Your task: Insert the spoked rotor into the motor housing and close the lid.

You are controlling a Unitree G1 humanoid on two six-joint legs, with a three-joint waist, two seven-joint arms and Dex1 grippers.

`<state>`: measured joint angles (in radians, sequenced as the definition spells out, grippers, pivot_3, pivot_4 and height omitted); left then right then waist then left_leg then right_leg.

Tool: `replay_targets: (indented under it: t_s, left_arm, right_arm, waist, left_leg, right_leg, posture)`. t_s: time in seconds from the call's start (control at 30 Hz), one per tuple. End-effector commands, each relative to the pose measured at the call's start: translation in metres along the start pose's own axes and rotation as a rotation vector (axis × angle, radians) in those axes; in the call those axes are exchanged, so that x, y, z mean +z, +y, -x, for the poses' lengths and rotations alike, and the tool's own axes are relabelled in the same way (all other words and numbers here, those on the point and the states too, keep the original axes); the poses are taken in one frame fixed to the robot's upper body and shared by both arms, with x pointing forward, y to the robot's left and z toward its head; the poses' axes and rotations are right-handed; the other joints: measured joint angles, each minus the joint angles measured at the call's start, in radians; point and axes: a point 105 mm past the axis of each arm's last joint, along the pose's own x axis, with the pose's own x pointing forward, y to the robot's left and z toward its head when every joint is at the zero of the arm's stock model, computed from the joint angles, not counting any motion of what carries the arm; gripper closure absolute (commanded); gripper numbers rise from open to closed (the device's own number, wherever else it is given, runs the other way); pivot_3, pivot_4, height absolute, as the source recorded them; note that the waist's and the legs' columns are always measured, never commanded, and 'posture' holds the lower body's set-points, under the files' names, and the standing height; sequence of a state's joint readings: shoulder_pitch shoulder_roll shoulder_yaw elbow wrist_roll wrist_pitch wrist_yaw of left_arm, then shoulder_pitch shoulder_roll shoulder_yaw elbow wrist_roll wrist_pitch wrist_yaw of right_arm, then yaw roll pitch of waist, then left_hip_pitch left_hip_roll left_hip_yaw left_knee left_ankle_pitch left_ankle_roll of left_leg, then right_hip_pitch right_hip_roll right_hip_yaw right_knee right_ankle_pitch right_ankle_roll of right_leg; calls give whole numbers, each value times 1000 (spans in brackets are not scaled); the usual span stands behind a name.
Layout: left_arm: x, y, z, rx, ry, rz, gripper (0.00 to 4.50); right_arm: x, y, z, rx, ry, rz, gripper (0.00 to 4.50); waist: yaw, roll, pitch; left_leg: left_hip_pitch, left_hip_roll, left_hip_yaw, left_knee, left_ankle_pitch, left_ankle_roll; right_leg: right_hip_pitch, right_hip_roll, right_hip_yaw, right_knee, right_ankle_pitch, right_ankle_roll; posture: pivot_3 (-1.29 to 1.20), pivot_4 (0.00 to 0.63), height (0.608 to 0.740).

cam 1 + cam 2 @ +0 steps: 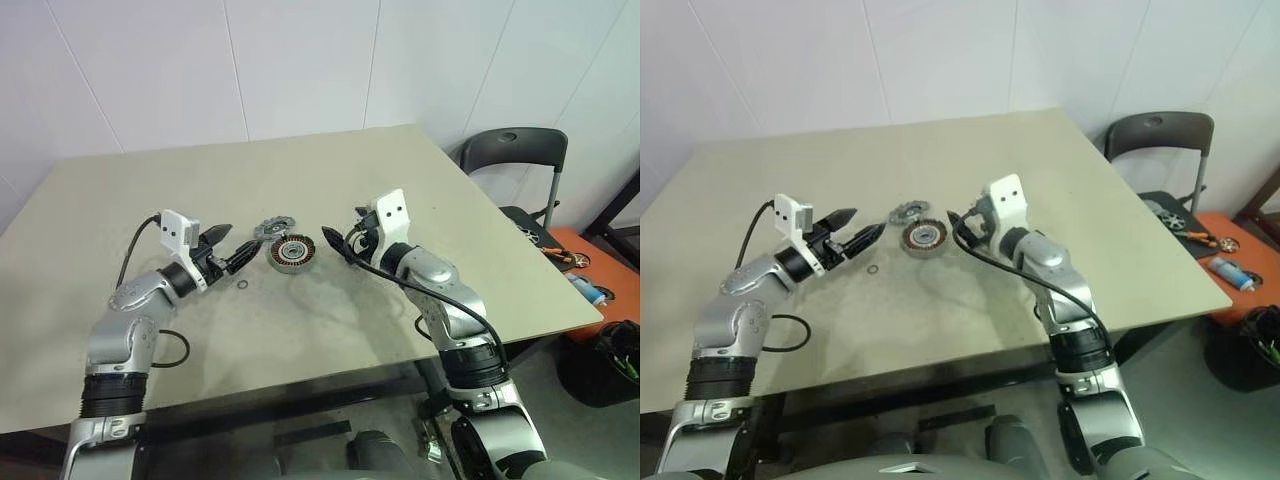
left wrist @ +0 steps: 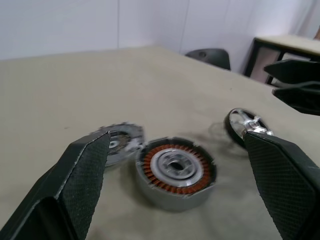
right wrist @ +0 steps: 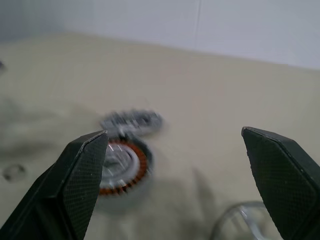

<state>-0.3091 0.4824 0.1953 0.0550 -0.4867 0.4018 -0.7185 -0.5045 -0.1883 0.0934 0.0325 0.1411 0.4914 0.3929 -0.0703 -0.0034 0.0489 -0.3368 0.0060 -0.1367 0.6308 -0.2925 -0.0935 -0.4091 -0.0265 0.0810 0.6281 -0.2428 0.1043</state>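
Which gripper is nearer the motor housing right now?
Roughly level, the right slightly nearer. The right gripper hangs open just off one side of the motor housing; the left gripper, also open, flanks the other side.

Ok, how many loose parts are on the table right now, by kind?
Motor housing: 1
Lid: 1
Spoked rotor: 1
Small ring: 1
Total: 4
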Motion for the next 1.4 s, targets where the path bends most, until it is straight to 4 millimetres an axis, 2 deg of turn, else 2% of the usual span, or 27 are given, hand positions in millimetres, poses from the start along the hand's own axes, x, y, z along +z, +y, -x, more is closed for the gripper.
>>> replay_targets:
  t_s: [0.03, 0.13, 0.2, 0.33, 0.63, 1.2, 1.3, 1.4]
  left_arm:
    - [26, 22, 14, 49, -61, -50, 0]
    - [28, 29, 21, 55, -52, -61, 0]
    - [26, 26, 22, 35, -39, -69, 0]
    - [22, 19, 18, 14, -33, -72, 0]
    - [13, 2, 6, -9, -42, -49, 0]
    - [13, -4, 0, -21, -46, -51, 0]
    - [13, -3, 0, -20, -46, -52, 0]
    - [13, -2, 0, -17, -44, -53, 0]
  right_arm:
    - [5, -10, 8, -7, -12, 49, 32]
    - [1, -15, 13, -1, 4, 59, 32]
    - [2, -14, 12, 4, 3, 59, 32]
    - [9, -4, 9, 37, -24, 50, 32]
    - [10, -2, 8, 45, -24, 47, 32]
    - [13, -3, 5, 30, -31, 48, 32]
    - [14, 2, 4, 56, -34, 54, 32]
    - [21, 16, -1, 143, -43, 86, 32]
  waist:
    - [0, 0, 0]
    - [1, 0, 0]
    - [1, 0, 0]
    - [1, 0, 0]
    - [1, 0, 0]
    - [1, 0, 0]
    - [1, 0, 0]
    - [-1, 0, 0]
  left_leg:
    - [0, 0, 0, 0, 0, 0]
    - [0, 0, 0, 0, 0, 0]
    - [-1, 0, 0, 0, 0, 0]
    - [0, 0, 0, 0, 0, 0]
    - [0, 0, 0, 0, 0, 0]
    - [0, 0, 0, 0, 0, 0]
    - [0, 0, 0, 0, 0, 0]
    - [0, 0, 0, 0, 0, 0]
  right_leg:
    - [0, 0, 0, 0, 0, 0]
    - [0, 0, 0, -1, -1, 0]
    - [0, 0, 0, -1, -1, 0]
    - [0, 0, 0, -1, 0, 0]
    - [0, 0, 0, -1, 0, 0]
    - [0, 0, 0, 0, 0, 0]
    - [0, 0, 0, 0, 0, 0]
    - [0, 0, 0, 0, 0, 0]
  posture:
    - [0, 0, 740]
    - [0, 0, 740]
    - [0, 0, 740]
    - [0, 0, 740]
    - [0, 0, 740]
    - [0, 0, 740]
    - [0, 0, 740]
    - [0, 0, 740]
